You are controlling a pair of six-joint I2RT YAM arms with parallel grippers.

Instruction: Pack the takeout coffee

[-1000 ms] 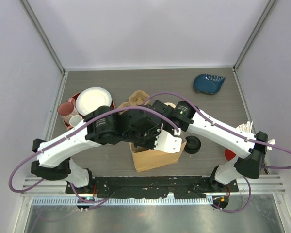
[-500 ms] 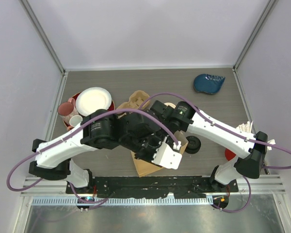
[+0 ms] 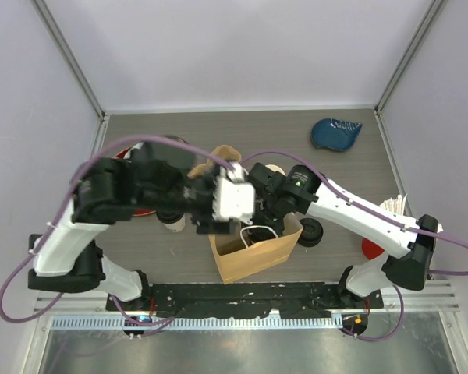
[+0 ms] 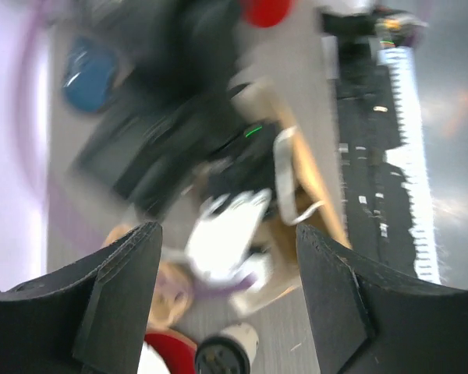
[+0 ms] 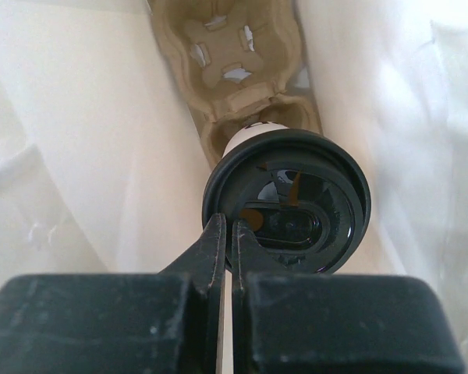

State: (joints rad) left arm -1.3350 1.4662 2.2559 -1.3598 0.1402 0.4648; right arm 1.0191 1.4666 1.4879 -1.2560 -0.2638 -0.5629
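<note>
finds the right gripper [image 5: 232, 234] inside the brown paper bag [image 3: 257, 253], fingers pressed together, tips at the rim of a small white paper cup with round black plastic lid [image 5: 288, 195] seated mid-frame in a moulded brown cardboard carrier [image 5: 234, 62]. finds the left gripper [image 4: 226, 234] spread wide apart, holding nothing, with the second such cup [image 4: 222, 354] at bottom centre, outside the bag.

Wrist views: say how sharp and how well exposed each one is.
Left wrist view: smeared by motion, the blue dish and paper bag mere streaks, only the left gripper's own fingers crisp. Right wrist view: the cup's black lid is sharp, the bag's walls wash out to white, the near right gripper is dark.
</note>
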